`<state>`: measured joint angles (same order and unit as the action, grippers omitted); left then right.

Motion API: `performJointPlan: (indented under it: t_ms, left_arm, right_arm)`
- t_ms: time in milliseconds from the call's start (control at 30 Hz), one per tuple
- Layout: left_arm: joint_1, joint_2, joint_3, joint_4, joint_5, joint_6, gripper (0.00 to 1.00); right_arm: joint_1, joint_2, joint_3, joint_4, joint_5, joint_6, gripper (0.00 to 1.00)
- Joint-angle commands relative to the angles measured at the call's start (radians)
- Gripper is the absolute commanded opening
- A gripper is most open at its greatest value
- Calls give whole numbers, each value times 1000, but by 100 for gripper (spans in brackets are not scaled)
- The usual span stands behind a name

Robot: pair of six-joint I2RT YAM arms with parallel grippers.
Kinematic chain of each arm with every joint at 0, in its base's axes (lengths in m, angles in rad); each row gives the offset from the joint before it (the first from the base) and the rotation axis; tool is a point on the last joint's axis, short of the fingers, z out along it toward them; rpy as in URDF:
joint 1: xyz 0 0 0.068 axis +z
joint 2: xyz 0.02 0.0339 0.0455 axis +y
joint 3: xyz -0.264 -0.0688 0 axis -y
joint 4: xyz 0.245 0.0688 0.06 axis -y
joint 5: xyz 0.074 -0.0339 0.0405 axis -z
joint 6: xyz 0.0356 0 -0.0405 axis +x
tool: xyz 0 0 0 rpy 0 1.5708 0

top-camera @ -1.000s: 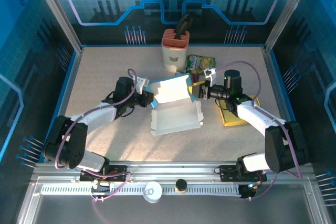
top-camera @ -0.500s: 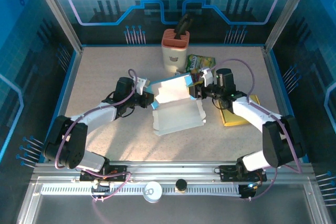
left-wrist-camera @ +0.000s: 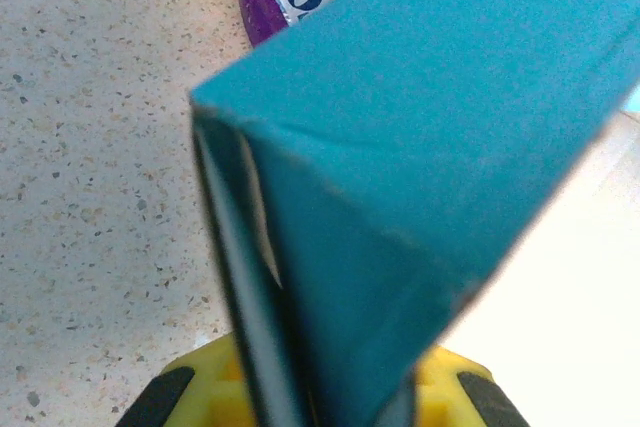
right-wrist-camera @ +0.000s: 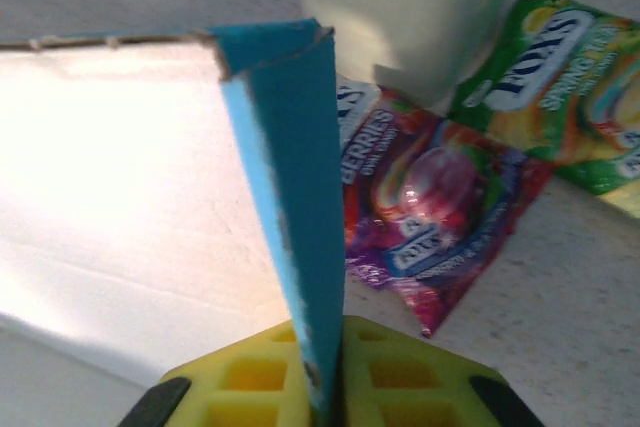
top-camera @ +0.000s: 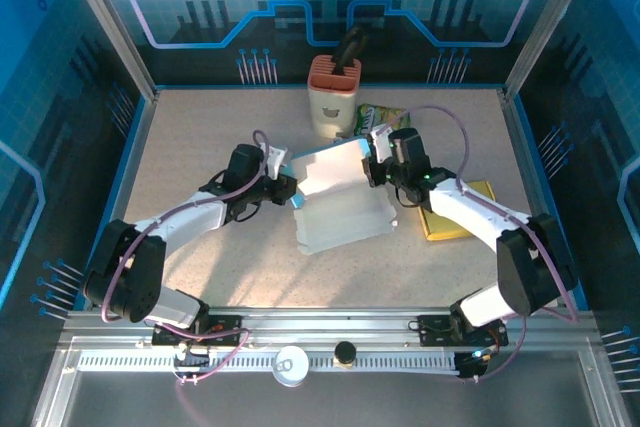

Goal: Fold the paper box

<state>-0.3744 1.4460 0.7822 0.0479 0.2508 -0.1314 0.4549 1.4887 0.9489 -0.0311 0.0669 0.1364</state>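
The left gripper is clamped on the left wall of the half-folded paper box at mid-table, and the right gripper on its right flap, so an uneven pull could tear the thin card or crease it off-line.

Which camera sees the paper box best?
The top external view: the whole paper box shows, one flap raised. Left wrist: a teal corner close up. Right wrist: a teal edge and white inside.

White shells, black joints on left arm and right arm; purple cables loop alongside. Yellow gridded finger pads, black corners.
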Motion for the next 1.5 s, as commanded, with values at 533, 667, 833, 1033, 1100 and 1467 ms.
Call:
performJointPlan:
  t_ms: [533,667,833,1033,1100,1467]
  left_arm:
    - [-88,87,138,-165,-119,-44,0]
    - [-89,80,137,-170,-120,-44,0]
    - [-89,82,137,-172,-117,-41,0]
    - [-89,85,138,-174,-110,-37,0]
    - [-90,88,140,-174,-107,-37,0]
    - [-92,93,152,-189,-113,-39,0]
  right_arm:
    - [289,320,455,-764,902,500,0]
    - [310,354,499,-814,946,512,0]
    - [309,337,474,-749,923,459,0]
    - [288,281,437,-662,886,373,6]
    - [282,282,447,-657,877,357,11]
    - [271,286,450,-672,898,386,0]
